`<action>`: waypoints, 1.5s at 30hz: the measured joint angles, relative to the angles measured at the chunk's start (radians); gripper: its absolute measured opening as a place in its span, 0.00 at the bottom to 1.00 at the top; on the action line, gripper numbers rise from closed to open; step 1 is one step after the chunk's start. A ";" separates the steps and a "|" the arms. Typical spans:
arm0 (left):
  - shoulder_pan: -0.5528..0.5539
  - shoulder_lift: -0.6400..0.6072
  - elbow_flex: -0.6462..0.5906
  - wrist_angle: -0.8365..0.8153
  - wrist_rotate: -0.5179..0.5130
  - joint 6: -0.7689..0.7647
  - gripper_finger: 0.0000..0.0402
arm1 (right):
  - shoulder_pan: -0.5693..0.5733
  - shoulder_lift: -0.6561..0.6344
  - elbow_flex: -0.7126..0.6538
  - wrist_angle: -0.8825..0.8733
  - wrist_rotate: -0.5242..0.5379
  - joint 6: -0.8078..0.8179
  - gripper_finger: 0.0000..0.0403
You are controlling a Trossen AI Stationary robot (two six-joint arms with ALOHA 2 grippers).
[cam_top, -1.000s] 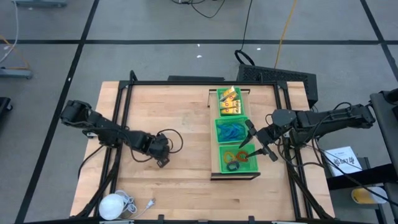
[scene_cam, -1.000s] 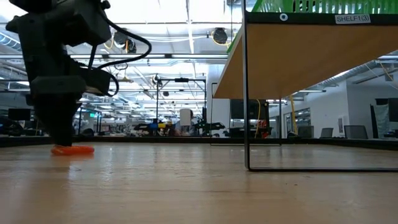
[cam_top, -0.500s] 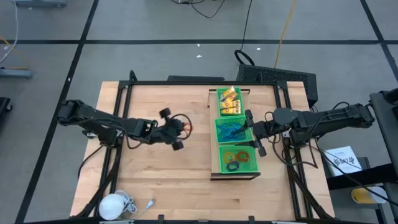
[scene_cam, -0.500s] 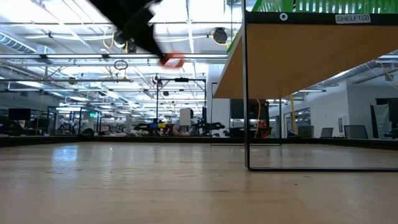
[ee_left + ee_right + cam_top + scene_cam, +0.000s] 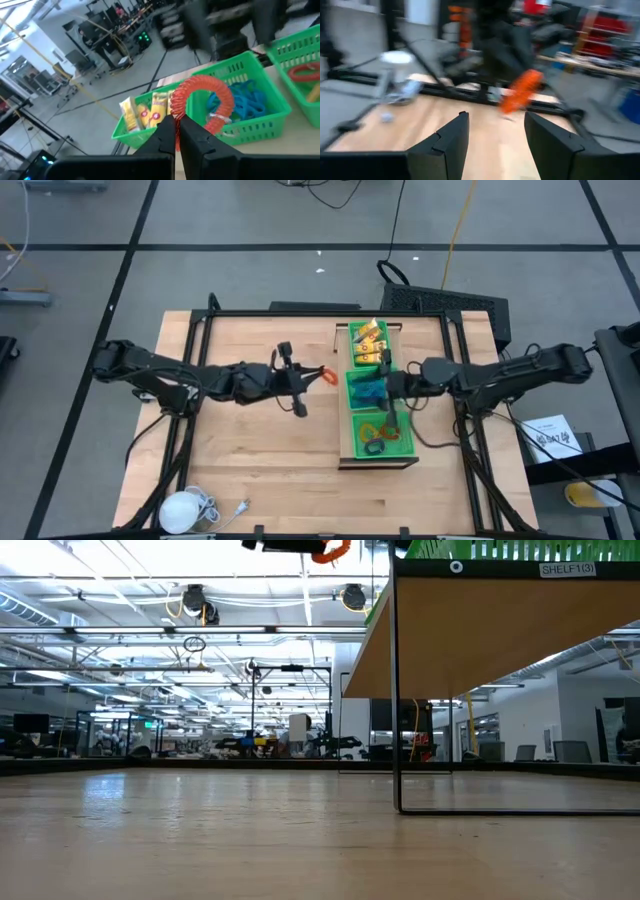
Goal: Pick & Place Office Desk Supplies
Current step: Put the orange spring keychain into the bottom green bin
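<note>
Left gripper (image 5: 318, 375) had its fingers clenched on the orange ring (image 5: 202, 102), up off the bench, just beside the green trays (image 5: 352, 392). Right gripper (image 5: 385, 395) sat over the trays, fingers spread, empty. Risk (my guess): arms bumping, or that thin ring slipping out early.

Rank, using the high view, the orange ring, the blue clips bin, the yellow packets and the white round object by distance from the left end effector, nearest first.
1. Orange ring, pinched in the left end effector.
2. Blue clips bin, middle compartment, just beyond.
3. Yellow packets, in the far compartment.
4. White round object, at the table's near left corner.
</note>
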 joint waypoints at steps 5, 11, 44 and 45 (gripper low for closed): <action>-0.001 0.000 0.000 0.015 -0.001 0.008 0.05 | -0.043 0.088 0.000 0.151 0.070 0.054 0.46; -0.001 0.000 0.000 0.015 -0.001 0.018 0.01 | -0.091 0.200 0.000 0.290 -0.016 0.139 0.49; 0.000 0.000 0.000 0.020 -0.008 -0.109 0.17 | -0.125 0.301 0.000 0.432 -0.037 0.053 0.05; 0.000 0.000 0.000 0.020 -0.008 -0.125 0.22 | -0.125 0.301 0.000 0.432 -0.036 0.054 0.07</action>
